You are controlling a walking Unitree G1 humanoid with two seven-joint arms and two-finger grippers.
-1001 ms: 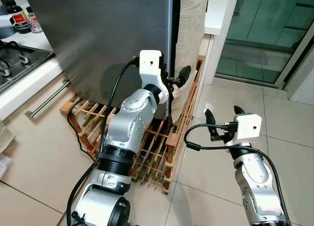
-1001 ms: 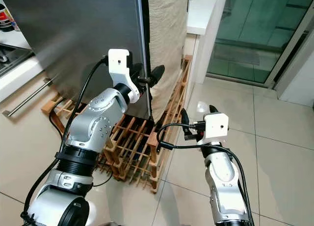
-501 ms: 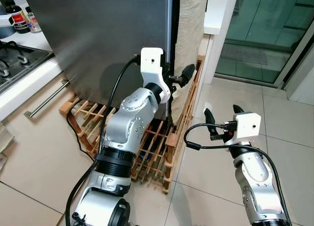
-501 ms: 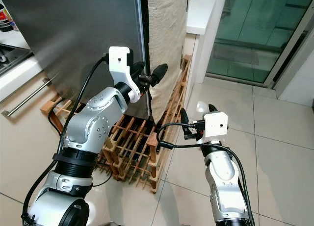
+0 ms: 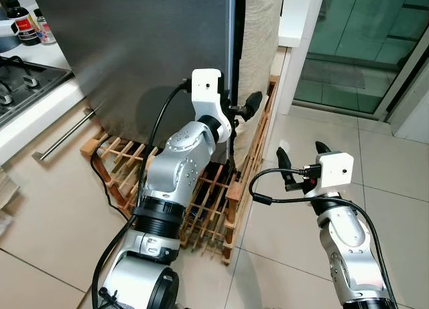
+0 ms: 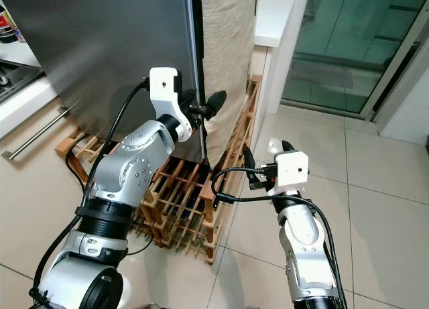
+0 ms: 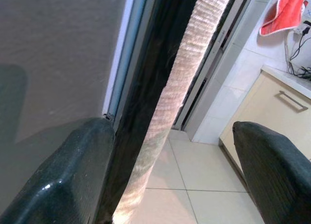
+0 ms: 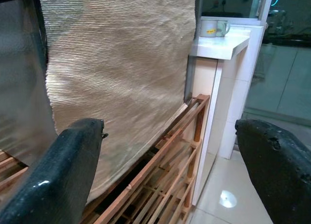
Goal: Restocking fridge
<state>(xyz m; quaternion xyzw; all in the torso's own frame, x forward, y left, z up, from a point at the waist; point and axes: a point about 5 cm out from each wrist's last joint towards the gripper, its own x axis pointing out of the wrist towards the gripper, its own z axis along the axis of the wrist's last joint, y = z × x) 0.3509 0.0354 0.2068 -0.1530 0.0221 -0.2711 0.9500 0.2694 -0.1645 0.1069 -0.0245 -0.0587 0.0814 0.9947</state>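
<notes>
The fridge's dark grey door stands shut at the upper left. My left gripper is raised to the door's right edge and is open. One finger lies against the door face by the black seam, and the other finger sits out past a beige woven cloth hanging down the fridge's side. My right gripper is open and holds nothing. It hovers low over the tiled floor, pointing at the cloth and the wooden rack.
A wooden slatted rack lies on the floor around the fridge's base. A stove and bottles are at the left, above a drawer handle. A white counter with a mug and glass doors stand to the right.
My left gripper rose a little at the door edge, then settled back down. My right gripper has drifted slightly left. Both stay open.
</notes>
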